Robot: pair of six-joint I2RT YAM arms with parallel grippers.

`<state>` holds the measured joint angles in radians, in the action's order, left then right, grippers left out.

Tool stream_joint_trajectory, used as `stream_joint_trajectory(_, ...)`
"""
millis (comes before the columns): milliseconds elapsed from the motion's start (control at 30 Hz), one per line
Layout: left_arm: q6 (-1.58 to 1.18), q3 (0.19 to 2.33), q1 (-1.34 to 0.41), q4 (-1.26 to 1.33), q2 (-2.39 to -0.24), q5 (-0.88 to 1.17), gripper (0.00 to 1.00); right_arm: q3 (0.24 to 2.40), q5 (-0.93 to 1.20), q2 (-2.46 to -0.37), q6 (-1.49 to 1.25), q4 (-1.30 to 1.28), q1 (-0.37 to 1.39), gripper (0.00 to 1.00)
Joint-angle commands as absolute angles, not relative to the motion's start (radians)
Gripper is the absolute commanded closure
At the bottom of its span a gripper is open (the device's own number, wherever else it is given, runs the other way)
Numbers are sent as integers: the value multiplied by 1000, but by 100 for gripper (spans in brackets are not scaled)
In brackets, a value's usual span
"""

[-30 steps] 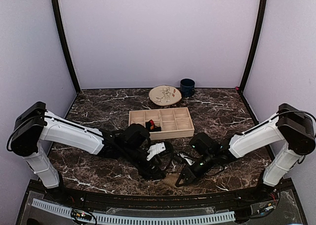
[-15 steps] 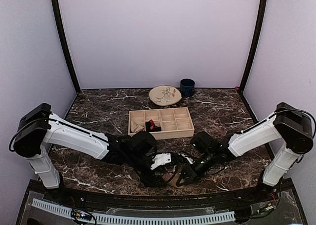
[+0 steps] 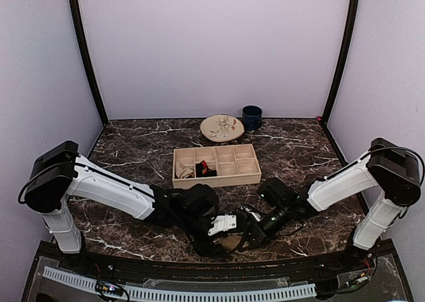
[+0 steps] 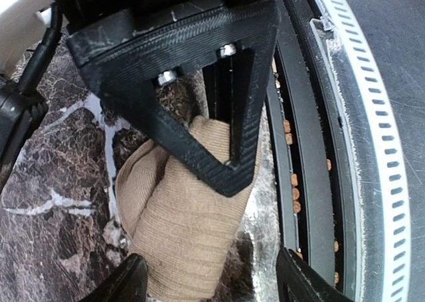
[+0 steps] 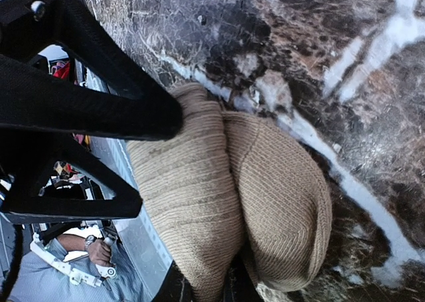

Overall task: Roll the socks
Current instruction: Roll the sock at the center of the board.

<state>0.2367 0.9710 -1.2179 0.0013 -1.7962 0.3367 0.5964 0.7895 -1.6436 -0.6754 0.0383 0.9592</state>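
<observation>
Tan sock [image 4: 179, 229] between left claw [image 4: 214, 282] and right claw [image 5: 206, 285], wooden tray [image 3: 232, 178] beyond

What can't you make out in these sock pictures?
Right wrist view: the bottom edge cuts off the right gripper where it pinches the tan ribbed sock.
Left wrist view: the right gripper's finger hides part of that sock.
Top view: the left gripper and right gripper mostly cover it; the beige sock and black-and-red sock in the wooden tray are too small.
</observation>
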Motion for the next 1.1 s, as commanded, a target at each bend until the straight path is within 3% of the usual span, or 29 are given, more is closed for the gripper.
stream_joint_trajectory(0, 260, 998, -1236, 7, -1816, 287, 31, 574, 807, -1651, -684, 57, 953, 95)
stream_joint_trajectory(700, 311, 1053, -1280, 42, -1905, 247, 41, 566, 862, -1661, -675, 74, 952, 95)
stream_joint_trajectory(833, 310, 1059, -1282, 55, -1927, 259, 48, 560, 865, -1660, -684, 90, 952, 95)
stream_joint_trajectory(967, 308, 1069, -1282, 61, -1944, 266, 68, 560, 861, -1657, -690, 95, 951, 94)
stream_joint_trajectory(1067, 305, 1065, -1282, 69, -1952, 266, 75, 558, 855, -1647, -693, 93, 951, 92)
